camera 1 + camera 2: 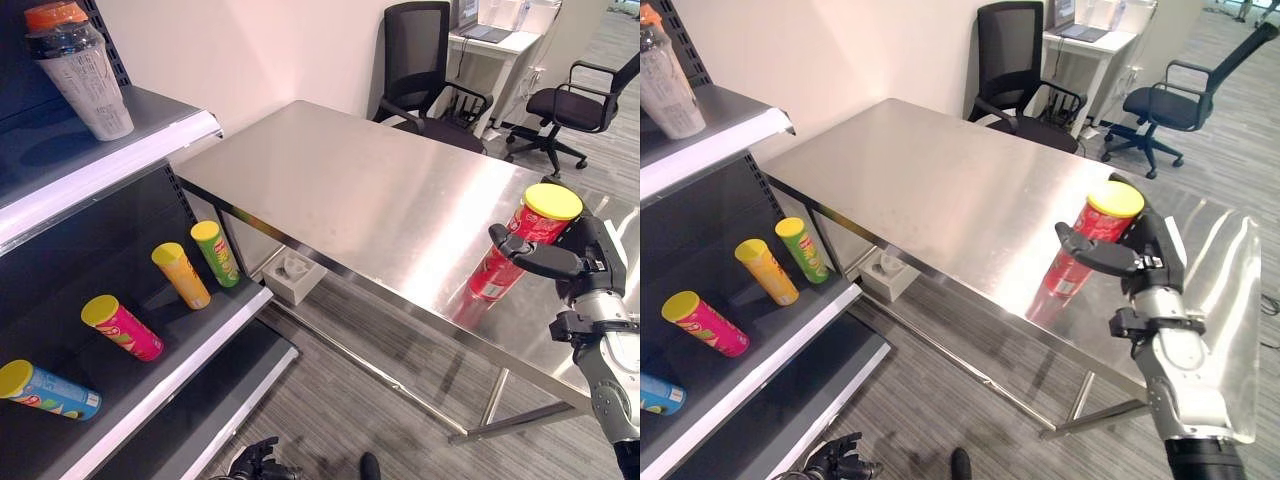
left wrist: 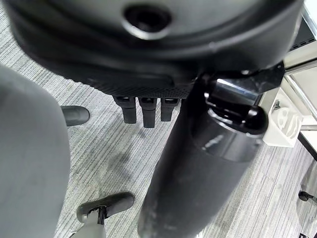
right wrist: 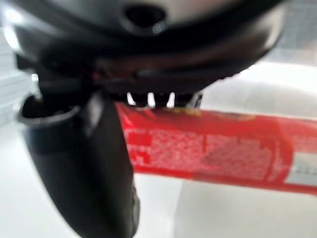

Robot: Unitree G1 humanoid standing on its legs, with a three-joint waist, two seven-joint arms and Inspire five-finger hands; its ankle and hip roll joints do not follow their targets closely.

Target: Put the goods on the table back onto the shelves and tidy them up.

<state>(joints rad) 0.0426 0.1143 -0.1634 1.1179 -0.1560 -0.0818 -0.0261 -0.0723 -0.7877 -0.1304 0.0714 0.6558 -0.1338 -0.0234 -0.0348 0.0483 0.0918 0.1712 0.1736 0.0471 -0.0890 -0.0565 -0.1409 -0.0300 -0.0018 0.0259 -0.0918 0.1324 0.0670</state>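
The right hand (image 1: 578,262) is wrapping round the red can (image 1: 520,243) at the right of the frame, thumb reaching across its front and fingers curled behind it. The can, capped with a yellow lid (image 1: 553,201), is standing upright, its base seemingly resting on the steel table (image 1: 350,190), though from here contact is hard to be sure of. The right wrist view is showing the same red can (image 3: 213,153) lying across the palm just past the fingers (image 3: 148,99).

Over at the left, four cans are standing on the lower shelf (image 1: 190,345): a green can (image 1: 216,252), an orange-yellow can (image 1: 181,274), a pink can (image 1: 121,327) and a blue can (image 1: 48,390) at the lower left corner (all with yellow lids facing up). On the upper shelf (image 1: 100,165), a clear bottle with an orange cap (image 1: 80,70) is standing upright.

The left hand (image 1: 255,462) is hanging low at the bottom edge, over the grey floor; its fingers (image 2: 143,110) are hanging loose around nothing. Two black office chairs (image 1: 425,70) are sitting beyond the table at the upper right.
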